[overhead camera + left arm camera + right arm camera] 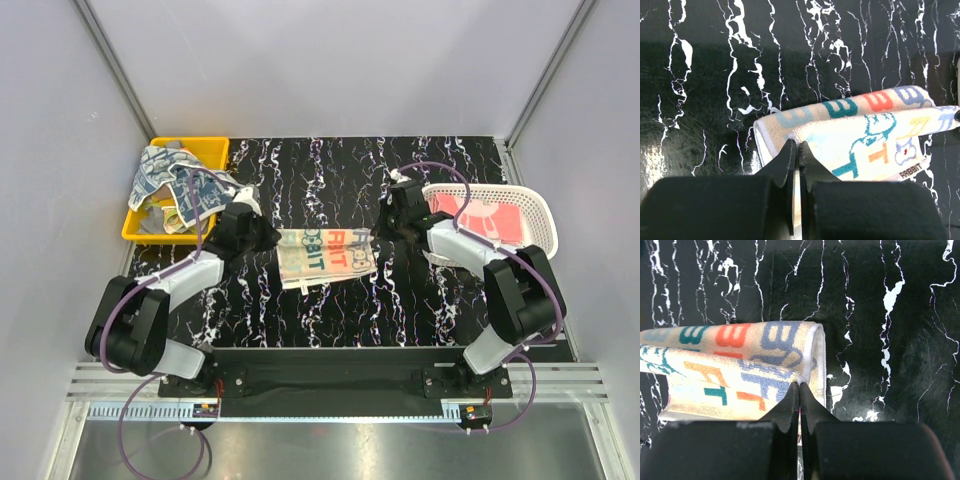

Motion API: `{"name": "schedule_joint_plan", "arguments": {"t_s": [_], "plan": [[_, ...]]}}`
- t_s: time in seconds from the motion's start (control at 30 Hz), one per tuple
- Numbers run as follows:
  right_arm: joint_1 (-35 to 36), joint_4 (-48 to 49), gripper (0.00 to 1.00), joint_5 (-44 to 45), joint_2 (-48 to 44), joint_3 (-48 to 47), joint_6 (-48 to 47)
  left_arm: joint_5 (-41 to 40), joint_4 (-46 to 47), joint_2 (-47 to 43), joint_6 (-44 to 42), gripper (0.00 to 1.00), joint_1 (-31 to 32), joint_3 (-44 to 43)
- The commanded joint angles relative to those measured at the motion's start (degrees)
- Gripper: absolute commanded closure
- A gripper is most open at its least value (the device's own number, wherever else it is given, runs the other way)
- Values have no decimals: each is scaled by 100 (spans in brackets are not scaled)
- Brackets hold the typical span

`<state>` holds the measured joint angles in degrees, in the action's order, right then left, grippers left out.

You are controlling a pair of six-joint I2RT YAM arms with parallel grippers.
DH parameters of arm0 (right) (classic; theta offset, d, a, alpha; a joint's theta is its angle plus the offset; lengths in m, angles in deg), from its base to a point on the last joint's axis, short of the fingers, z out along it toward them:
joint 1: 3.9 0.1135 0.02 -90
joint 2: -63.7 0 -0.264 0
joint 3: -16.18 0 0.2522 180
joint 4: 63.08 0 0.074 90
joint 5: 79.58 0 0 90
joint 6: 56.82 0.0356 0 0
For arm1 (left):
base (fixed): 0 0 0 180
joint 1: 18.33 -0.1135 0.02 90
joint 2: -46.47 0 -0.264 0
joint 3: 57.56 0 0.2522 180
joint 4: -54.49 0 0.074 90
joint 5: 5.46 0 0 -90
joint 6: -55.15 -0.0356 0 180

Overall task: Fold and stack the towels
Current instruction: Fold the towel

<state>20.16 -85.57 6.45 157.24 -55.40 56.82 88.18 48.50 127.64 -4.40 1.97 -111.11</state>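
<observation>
At the middle of the surface (pixel 330 180), towel (pixel 325 255) lies half folded; left hand (pixel 796 148) and right hand (pixel 800 388) each clenched on its top-layer edge. Risk: shallow pinch slips, uneven pull skews fold.

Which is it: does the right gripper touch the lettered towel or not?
Touching. The right wrist view shows the right gripper shut on the lettered towel.

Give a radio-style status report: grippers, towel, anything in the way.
Left gripper and right gripper both shut on lettered towel's opposite ends. Towel folded over, lying on table. Yellow bin, white basket off to the sides.
</observation>
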Motion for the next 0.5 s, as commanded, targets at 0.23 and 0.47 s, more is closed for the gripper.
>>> {"name": "schedule_joint_plan", "arguments": {"t_s": [0.23,0.47], "plan": [[152,240,100,309,-503,456,150,-258,813,-321,-40,100,247,700],[187,442,100,300,-486,807,211,-320,1086,-215,118,96,344,1113]]}}
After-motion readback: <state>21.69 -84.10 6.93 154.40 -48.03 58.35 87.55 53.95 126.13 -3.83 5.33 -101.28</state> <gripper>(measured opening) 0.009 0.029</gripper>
